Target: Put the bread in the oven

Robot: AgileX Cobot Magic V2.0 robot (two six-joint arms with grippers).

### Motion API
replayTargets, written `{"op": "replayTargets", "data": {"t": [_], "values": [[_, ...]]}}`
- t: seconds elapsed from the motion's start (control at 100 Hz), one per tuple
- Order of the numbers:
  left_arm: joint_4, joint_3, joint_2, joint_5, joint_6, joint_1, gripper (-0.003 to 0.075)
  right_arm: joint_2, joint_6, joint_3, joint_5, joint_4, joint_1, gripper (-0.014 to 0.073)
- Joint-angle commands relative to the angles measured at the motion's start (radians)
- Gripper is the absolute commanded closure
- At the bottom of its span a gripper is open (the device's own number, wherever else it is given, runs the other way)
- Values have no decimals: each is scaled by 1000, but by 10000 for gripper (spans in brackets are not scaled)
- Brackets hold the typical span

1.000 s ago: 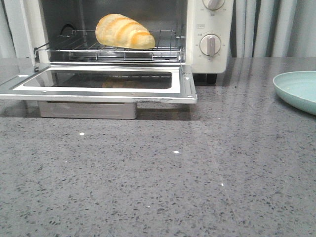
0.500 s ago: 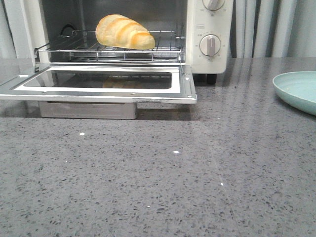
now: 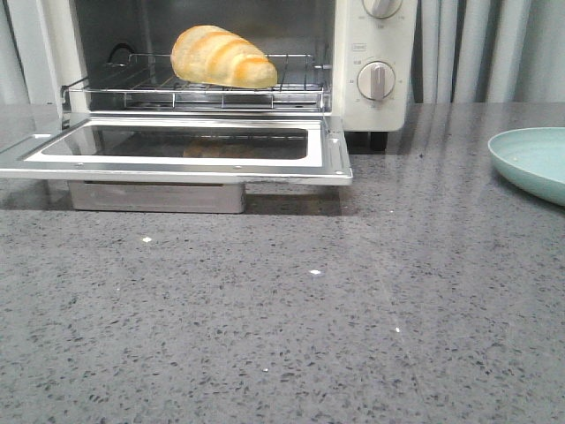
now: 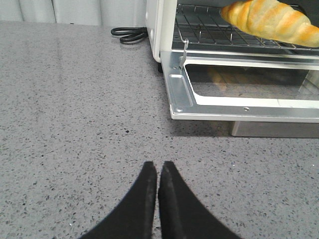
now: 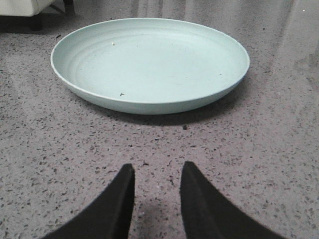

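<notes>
Nothing has shifted since a sec ago: bread (image 3: pixel 222 56) stays on the wire rack (image 3: pixel 194 92) inside the oven (image 3: pixel 375 53), door (image 3: pixel 177 152) dropped flat. We see our left gripper (image 4: pixel 158 172) w/ fingers pressed together over bare countertop (image 3: pixel 353 309). Right gripper (image 5: pixel 157 174) slightly spread, empty, just short of the green plate (image 5: pixel 149 64).

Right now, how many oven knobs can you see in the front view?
2. Both are on the oven's control panel to the right of its cavity: a lower knob fully in view, and an upper knob cut off by the frame's top edge. More may sit higher, out of view.
</notes>
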Motion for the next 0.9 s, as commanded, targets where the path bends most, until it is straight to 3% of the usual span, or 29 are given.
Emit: {"op": "replayTargets", "data": {"t": [0.0,0.58,0.89], "values": [[-7,-29,21,-79,-8,2,741,-21,-8,24,-17,-20,3,402],[41,9,21,-91,0,5,741,-21,-8,24,-17,-20,3,402],[-33,141,-91,-248,2,103,741,-21,-8,24,-17,-20,3,402]]}}
